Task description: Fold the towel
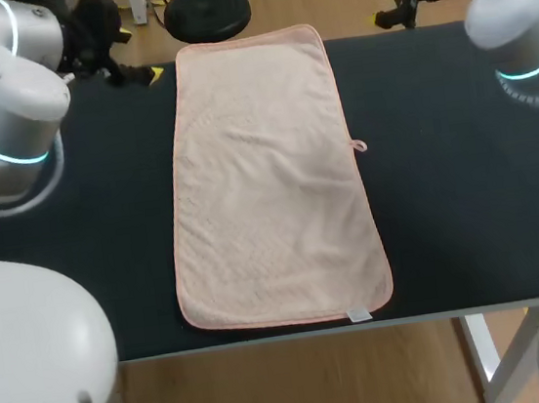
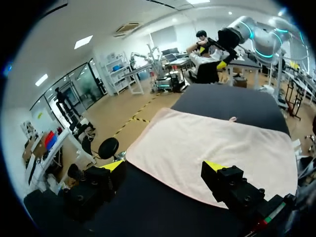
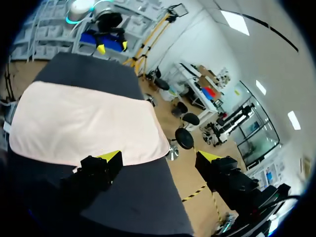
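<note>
Head view: the pale pink rectangular terry towel [image 1: 270,187] lies flat on the black table [image 1: 466,197]. Its long axis runs from the far edge of the table to the near edge. The left gripper [image 1: 136,72] sits just off the towel's far-left corner. The right gripper [image 1: 396,15] sits off the far-right corner, a little further out. I cannot read either one's opening from here.

Left wrist view: my left gripper's yellow tips are spread wide with nothing between them. The towel's left long edge is just ahead of them, and the long axis runs crosswise to the fingers.

Right wrist view: the right gripper is likewise wide apart and empty, with the towel's right long edge ahead of it.

Judgement: both arms flank the far short edge, so I expect a fold along the long axis. The left arm is marginally nearer its corner.
</note>
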`<state>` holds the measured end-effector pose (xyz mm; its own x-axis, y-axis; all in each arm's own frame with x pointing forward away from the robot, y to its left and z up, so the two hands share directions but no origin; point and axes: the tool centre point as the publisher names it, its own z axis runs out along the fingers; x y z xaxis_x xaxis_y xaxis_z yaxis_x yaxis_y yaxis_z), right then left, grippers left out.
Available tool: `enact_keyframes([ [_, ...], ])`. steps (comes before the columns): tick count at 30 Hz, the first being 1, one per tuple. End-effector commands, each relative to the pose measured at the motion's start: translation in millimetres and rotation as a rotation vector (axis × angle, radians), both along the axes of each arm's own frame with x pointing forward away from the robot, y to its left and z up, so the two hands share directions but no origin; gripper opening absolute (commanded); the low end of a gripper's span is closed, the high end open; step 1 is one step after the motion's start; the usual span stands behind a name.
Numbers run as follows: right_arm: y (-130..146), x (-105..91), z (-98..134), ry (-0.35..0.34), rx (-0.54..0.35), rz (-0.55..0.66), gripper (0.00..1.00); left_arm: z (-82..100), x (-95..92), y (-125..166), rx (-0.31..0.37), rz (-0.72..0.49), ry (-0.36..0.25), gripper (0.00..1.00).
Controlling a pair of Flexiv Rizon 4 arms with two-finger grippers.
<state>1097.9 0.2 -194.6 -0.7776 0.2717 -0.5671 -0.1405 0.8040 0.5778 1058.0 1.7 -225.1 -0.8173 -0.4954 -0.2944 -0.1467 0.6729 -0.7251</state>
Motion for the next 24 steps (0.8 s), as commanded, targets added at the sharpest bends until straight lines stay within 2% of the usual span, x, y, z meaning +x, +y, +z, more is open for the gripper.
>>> enact_keyframes([
  [1,-1,4.9,5,0.084,-0.461,0.166,1.00,5.5,3.1,3,0.397,-0.129,0.087,1.00],
  [13,-1,4.9,5,0.084,-0.461,0.166,1.00,5.5,3.1,3,0.397,-0.129,0.087,1.00],
  [16,11,4.7,7,0.113,-0.512,0.167,1.00,5.7,7.9,-1,0.505,-0.157,0.085,1.00],
  [22,35,-1.6,10,0.202,-0.634,0.107,1.00,5.4,10.2,-15,0.655,-0.198,0.140,1.00],
  [24,41,-5.1,10,0.231,-0.660,0.082,1.00,3.8,8.4,-20,0.675,-0.213,0.131,1.00],
])
